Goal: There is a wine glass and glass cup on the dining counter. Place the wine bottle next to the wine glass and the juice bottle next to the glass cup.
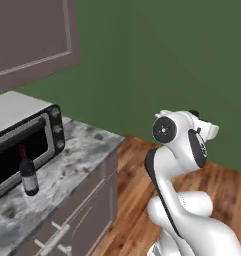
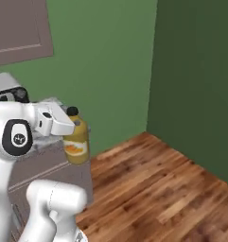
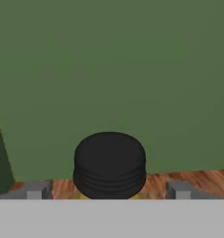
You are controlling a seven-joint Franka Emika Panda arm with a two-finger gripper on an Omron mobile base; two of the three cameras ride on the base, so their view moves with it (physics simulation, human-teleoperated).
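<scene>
Black-capped juice bottle sits between the wide-spread fingertips of the gripper. Closing too high risks pinching only the cap, tipping it off the worktop.

the left base view is looking forward and down from behind the arm, taking in the marble worktop with its toaster oven and the wine bottle. the right base view is looking from the other side, facing the green wall corner and the wooden floor, with the juice bottle near. both are sharing the arm and worktop. the hand view is sitting close behind the bottle's black cap, facing the green wall.
</scene>
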